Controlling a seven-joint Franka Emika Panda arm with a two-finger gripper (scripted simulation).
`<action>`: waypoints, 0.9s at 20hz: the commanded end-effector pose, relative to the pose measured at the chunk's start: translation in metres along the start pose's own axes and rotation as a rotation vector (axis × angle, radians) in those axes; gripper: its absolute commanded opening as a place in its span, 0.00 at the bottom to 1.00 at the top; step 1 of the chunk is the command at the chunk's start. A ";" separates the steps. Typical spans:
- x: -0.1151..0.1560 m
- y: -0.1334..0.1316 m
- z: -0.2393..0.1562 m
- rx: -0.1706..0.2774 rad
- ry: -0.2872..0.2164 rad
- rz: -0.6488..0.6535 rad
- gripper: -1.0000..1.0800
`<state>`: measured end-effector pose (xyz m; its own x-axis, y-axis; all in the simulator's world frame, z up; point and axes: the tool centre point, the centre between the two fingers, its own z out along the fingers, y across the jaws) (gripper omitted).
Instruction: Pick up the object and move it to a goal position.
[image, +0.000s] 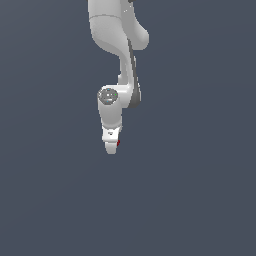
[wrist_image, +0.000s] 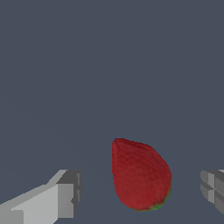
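1. The white arm (image: 120, 65) reaches down from the top of the exterior view, over a plain dark blue-grey surface (image: 200, 200) whose edges lie out of view.
2. The gripper (image: 112, 148) points downward at the arm's lower end.
3. In the wrist view its two grey fingers (wrist_image: 65, 197) stand spread wide, with clear gaps on both sides of the strawberry (wrist_image: 140, 175).
4. The strawberry lies between the fingers, touching neither; it is red, with a thin green edge at its broad end.
5. In the exterior view only a small red speck (image: 118, 143) shows beside the gripper's tip.
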<state>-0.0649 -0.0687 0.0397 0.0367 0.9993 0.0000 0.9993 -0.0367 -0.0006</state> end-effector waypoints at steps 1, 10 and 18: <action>0.000 0.000 0.010 0.000 0.000 -0.001 0.96; 0.000 0.000 0.017 0.000 0.000 -0.001 0.00; 0.000 0.001 0.017 -0.002 0.000 -0.002 0.00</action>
<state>-0.0641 -0.0688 0.0231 0.0350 0.9994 -0.0003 0.9994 -0.0350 0.0008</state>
